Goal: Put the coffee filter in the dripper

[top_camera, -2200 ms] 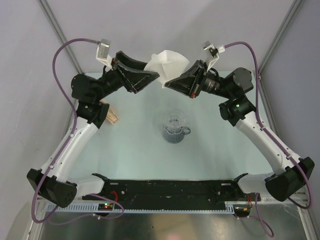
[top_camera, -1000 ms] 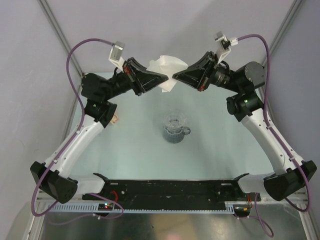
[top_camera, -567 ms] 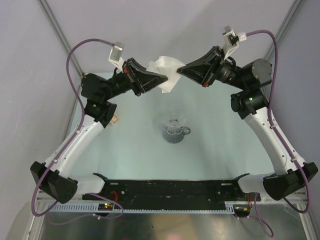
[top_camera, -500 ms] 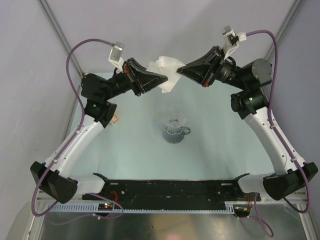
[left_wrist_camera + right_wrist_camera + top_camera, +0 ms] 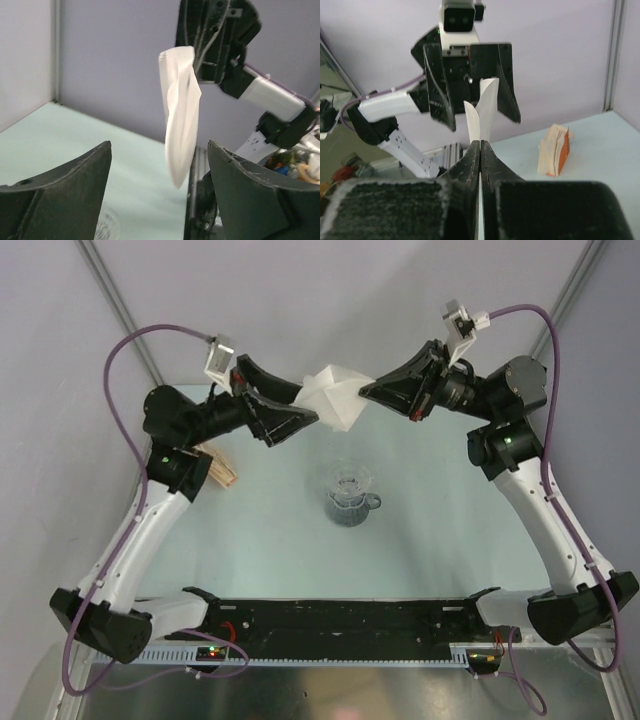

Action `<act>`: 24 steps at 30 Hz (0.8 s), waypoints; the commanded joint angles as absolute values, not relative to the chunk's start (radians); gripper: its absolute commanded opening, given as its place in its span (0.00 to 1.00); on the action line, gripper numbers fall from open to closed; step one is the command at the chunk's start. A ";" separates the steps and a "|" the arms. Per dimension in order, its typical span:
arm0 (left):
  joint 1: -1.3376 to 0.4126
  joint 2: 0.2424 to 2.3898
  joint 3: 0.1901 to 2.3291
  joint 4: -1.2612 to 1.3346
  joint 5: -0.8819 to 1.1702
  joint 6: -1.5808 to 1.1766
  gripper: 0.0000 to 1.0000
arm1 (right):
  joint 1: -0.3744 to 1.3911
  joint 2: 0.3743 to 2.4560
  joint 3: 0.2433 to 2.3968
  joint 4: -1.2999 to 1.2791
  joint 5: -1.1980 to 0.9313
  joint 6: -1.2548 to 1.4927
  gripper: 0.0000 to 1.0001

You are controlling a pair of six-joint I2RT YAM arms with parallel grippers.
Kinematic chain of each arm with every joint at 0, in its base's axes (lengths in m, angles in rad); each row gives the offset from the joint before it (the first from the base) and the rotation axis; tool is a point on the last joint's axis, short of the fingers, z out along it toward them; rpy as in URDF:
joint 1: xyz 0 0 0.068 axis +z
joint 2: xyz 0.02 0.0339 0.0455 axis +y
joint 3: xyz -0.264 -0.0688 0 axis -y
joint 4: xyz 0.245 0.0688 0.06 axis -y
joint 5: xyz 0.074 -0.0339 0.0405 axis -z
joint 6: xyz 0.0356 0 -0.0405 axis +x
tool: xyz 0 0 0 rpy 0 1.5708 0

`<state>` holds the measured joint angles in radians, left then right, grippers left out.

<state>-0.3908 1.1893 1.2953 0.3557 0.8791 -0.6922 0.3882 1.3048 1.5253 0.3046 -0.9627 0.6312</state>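
The white paper coffee filter (image 5: pixel 337 397) hangs in the air at the back of the table, partly spread open. My right gripper (image 5: pixel 364 391) is shut on its right edge; in the right wrist view the filter (image 5: pixel 483 112) rises from the closed right gripper (image 5: pixel 480 143). My left gripper (image 5: pixel 312 412) is open, its jaws wide apart, just left of the filter and not touching it; the filter (image 5: pixel 181 112) hangs ahead of the left gripper (image 5: pixel 159 150). The grey ribbed dripper (image 5: pixel 351 497) stands upright at the table's middle, below and in front of the filter.
A tan stack of filters (image 5: pixel 222 471) lies at the left by the left arm, also seen in the right wrist view (image 5: pixel 554 150). Purple walls close in the back and sides. A black rail (image 5: pixel 340 620) runs along the near edge.
My left gripper has let go of the filter, opened and drawn back to the left. The filter now hangs from the right gripper alone, which has shifted slightly.
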 commanded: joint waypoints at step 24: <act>-0.461 1.057 1.410 -0.455 0.781 -0.013 0.77 | 0.494 1.180 1.502 -0.430 -1.039 -0.045 0.00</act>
<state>-0.4263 1.0630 1.3823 -0.4515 0.8146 -0.0463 0.4759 1.1751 1.4536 -0.3817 -1.0367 0.0235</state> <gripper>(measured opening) 0.783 0.009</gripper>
